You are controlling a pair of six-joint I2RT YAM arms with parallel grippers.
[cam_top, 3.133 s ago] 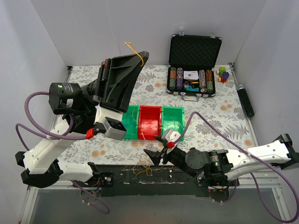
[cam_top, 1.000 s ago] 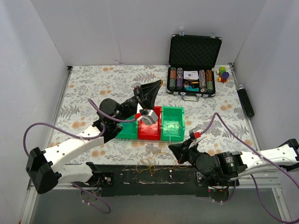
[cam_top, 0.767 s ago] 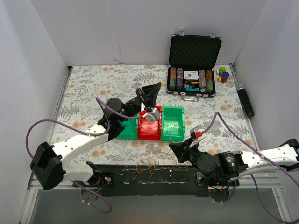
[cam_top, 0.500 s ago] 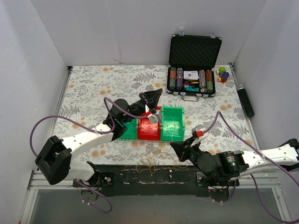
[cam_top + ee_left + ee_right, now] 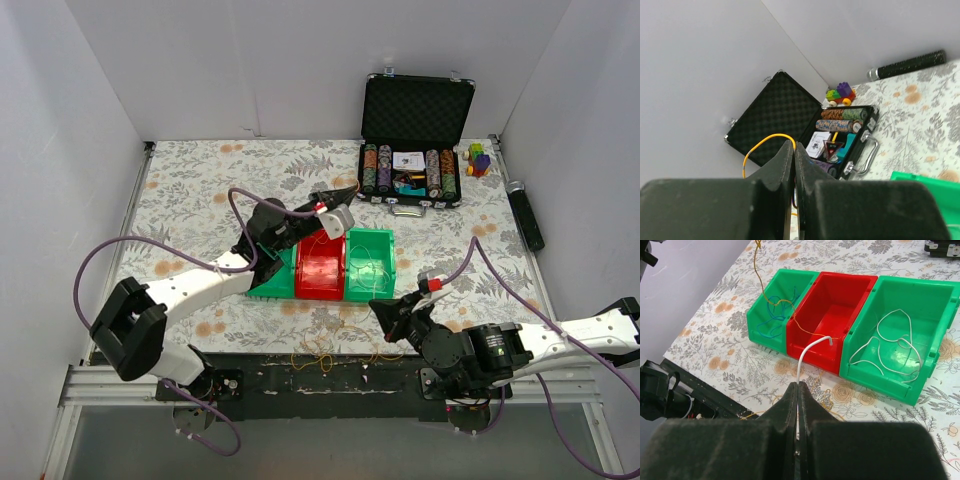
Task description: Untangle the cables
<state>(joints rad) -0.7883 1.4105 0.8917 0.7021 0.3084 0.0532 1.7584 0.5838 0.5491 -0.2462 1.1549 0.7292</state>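
The cables are thin wires. My left gripper (image 5: 793, 146) is shut on a yellow cable (image 5: 761, 143) that loops out past its tips; in the top view it (image 5: 345, 190) hovers above the red bin (image 5: 320, 262). That yellow cable (image 5: 758, 266) hangs down into the left green bin (image 5: 760, 315), over a teal cable (image 5: 771, 320), and crosses the red bin (image 5: 832, 305). My right gripper (image 5: 798, 385) is shut on a white cable (image 5: 807, 352) near the table's front edge. Another white cable (image 5: 890, 345) lies looped in the right green bin (image 5: 935, 305).
A small yellow tangle (image 5: 822, 397) lies on the table before the bins, with more yellow wire (image 5: 320, 355) over the near edge. An open poker chip case (image 5: 415, 140), toy blocks (image 5: 478, 158) and a black flashlight (image 5: 525, 215) stand at the back right.
My left arm has come down from high up and reached forward over the bins, carrying the yellow cable. The right gripper has shifted slightly right and closed on the white cable.
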